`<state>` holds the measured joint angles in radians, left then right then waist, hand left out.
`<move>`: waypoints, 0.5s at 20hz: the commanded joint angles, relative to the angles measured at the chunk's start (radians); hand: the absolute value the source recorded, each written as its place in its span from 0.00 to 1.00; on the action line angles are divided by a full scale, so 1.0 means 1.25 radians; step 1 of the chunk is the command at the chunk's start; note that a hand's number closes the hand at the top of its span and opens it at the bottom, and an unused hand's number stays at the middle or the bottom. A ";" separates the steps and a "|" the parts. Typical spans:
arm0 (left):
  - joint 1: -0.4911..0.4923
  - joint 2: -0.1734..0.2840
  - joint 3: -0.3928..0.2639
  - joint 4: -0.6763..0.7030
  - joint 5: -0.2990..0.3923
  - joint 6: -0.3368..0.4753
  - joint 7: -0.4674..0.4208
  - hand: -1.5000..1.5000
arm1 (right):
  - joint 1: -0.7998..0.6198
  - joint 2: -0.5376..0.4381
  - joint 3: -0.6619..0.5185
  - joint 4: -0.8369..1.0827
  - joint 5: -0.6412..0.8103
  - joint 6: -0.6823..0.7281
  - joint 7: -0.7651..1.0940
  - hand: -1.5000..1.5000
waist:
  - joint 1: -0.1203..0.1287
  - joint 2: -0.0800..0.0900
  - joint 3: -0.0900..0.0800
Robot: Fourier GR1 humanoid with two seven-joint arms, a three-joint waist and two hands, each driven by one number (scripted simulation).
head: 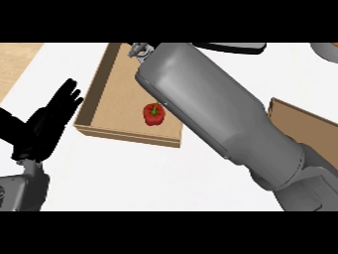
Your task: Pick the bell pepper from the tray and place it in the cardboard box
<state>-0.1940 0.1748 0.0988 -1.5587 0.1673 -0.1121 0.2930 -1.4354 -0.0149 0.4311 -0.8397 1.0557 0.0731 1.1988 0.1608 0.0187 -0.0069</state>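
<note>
Status: pick not yet made, by my read.
1 bell pepper (154, 114), red, lying in the tray (102, 83) toward its near edge.
1 cardboard box (310, 124) at the counter's right edge, partly hidden.
Left hand (43, 123): fingers spread, resting, holding nothing.
Right hand: hidden past my forearm (215, 114), so I cannot tell its state.
Left: grasp, carry, place.

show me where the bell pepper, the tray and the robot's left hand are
bell pepper (153, 114), head view, its red body.
tray (128, 134), head view, its near wall.
left hand (36, 130), head view, its palm.
</note>
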 commanded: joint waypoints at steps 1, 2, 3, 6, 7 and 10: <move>0.010 -0.017 -0.012 -0.017 -0.014 0.019 -0.005 0.50 | 0.009 0.011 0.045 0.055 -0.026 -0.095 0.150 1.00 | -0.014 0.001 0.002; -0.006 0.013 0.012 -0.013 0.002 0.001 0.004 0.50 | -0.012 0.011 0.038 0.068 -0.042 -0.086 0.152 1.00 | -0.010 0.002 0.001; -0.001 0.009 0.015 -0.015 0.003 0.004 0.000 0.50 | 0.016 0.011 0.041 0.081 -0.050 -0.120 0.131 1.00 | -0.013 0.004 0.002; 0.012 0.003 0.008 0.009 0.002 -0.006 -0.015 0.50 | 0.034 0.011 0.063 0.087 -0.080 -0.149 0.141 1.00 | -0.017 0.004 0.001; 0.029 0.007 0.019 0.003 0.007 -0.010 -0.030 0.50 | 0.043 0.011 0.049 0.101 -0.074 -0.182 0.126 1.00 | -0.022 0.005 0.002; 0.000 0.007 0.018 -0.002 0.000 0.006 -0.014 0.50 | 0.064 0.011 0.052 0.110 -0.131 -0.201 0.106 1.00 | -0.029 0.004 0.003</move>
<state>-0.1782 0.1839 0.1170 -1.5651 0.1732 -0.1154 0.2795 -1.3826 -0.0128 0.4859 -0.7262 0.9522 -0.0565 1.1739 0.1366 0.0228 -0.0044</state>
